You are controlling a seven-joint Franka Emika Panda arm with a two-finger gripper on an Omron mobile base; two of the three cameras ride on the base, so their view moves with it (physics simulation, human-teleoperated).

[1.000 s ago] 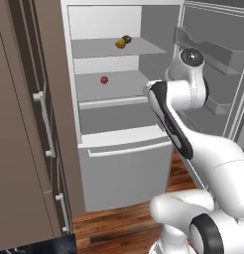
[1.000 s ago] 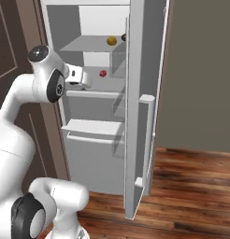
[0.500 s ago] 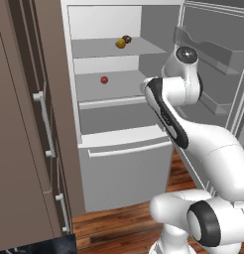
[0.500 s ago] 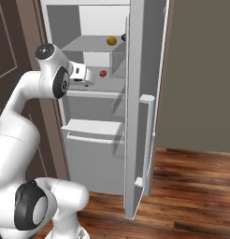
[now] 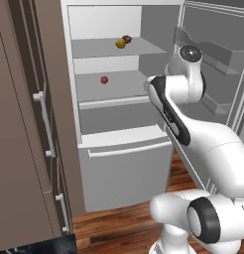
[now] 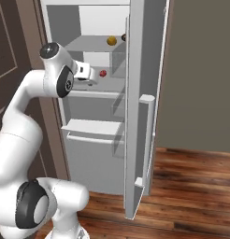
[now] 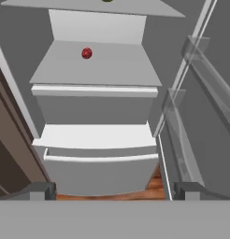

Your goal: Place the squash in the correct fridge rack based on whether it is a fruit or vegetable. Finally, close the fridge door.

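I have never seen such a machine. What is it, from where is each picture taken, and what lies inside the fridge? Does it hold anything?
This is a white robot arm on a driving base, in a rendered kitchen. Two pictures come from cameras on the base, behind the arm to its left and right. The third comes from a camera on the hand.

The fridge door stands open. On the higher fridge rack lies the yellow squash beside a dark brown ball. On the lower shelf lies a small red ball.

The end effector is open and holds nothing; it points into the fridge.
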